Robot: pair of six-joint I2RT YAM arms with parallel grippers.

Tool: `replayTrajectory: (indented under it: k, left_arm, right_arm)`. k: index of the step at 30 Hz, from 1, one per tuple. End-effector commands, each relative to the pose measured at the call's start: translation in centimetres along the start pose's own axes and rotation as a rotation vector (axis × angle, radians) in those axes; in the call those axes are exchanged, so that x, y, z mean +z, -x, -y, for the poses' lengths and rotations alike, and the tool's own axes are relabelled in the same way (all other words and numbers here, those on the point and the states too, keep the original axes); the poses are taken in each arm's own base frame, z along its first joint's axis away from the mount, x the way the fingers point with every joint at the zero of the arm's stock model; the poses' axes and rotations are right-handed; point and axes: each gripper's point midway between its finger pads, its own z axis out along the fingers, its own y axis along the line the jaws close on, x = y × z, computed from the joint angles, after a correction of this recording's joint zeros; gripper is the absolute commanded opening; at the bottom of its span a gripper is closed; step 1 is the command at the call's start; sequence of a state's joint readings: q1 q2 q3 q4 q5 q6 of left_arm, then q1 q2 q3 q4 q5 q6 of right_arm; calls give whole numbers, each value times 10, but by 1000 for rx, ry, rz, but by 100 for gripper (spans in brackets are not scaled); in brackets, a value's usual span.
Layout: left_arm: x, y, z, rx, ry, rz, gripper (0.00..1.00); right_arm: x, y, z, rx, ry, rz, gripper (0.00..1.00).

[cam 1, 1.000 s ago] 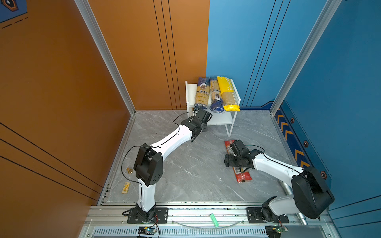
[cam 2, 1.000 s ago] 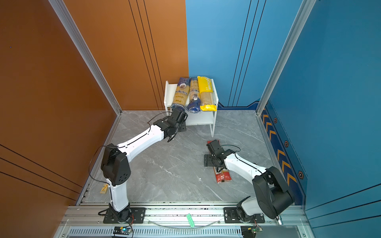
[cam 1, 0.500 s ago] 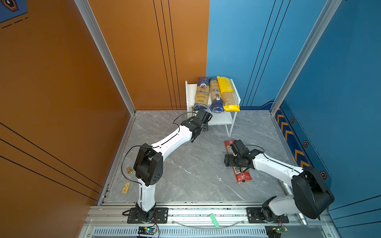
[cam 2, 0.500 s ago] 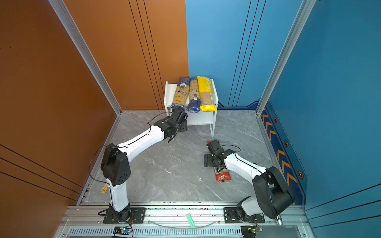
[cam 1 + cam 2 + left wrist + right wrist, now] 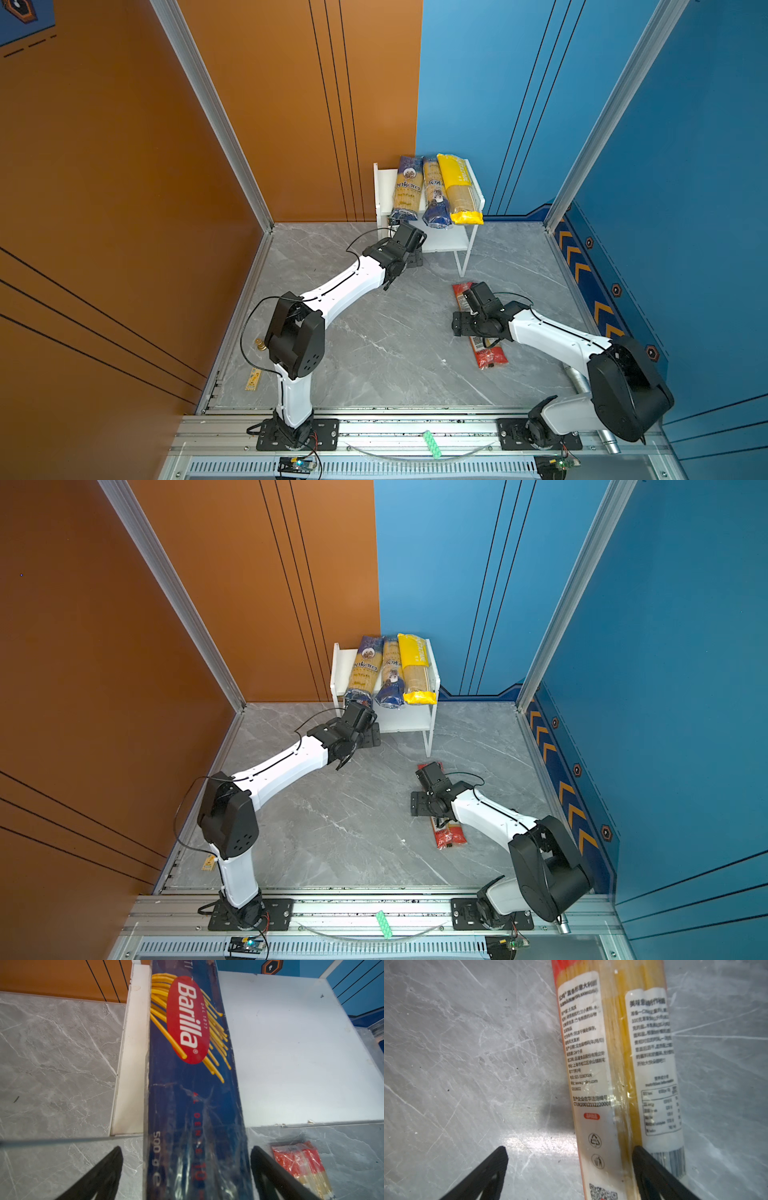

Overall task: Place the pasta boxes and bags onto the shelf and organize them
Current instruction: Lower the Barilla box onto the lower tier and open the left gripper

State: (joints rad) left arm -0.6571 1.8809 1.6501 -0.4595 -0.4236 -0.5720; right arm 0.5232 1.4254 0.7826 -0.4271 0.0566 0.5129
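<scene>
The left gripper [image 5: 185, 1148] stood wide on either side of the Barilla pack [image 5: 191, 1095] and gripped nothing. The pack lay on the shelf's [image 5: 291, 1053] lower board near its left edge [image 5: 133, 1043], with its near end jutting past the front edge. One finger sat almost against the pack, so a crooked retreat could have dragged it off the shelf. Lifting straight up risked knocking the ankara pack [image 5: 408, 191], which overhung the shelf top just above the wrist.

Beside it on the shelf top lay a second ankara pack [image 5: 434, 195] and the yellow pack [image 5: 457, 187], both also overhanging.

In front of the shelf's right leg, the red pack [image 5: 612, 1064] lay on the bench [image 5: 446, 1064]. The right gripper [image 5: 569, 1148] was wide and empty, but off-centre, with one finger above the pack and the other over bare bench. Closing from there would likely have crushed strands or shoved the pack aside.
</scene>
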Motion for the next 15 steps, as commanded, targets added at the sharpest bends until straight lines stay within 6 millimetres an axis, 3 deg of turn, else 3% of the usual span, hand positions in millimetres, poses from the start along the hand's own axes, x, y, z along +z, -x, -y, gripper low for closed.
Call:
replayTrajectory:
  k: [1,15]
  left_arm:
    - [-21,19,2,-21,-15,71,99]
    - [-35,5,-3,4,-18,60,98]
  right_arm:
    - [-1,2,-6,-10,14,0,91]
    - [-5,2,-3,-25,14,0,92]
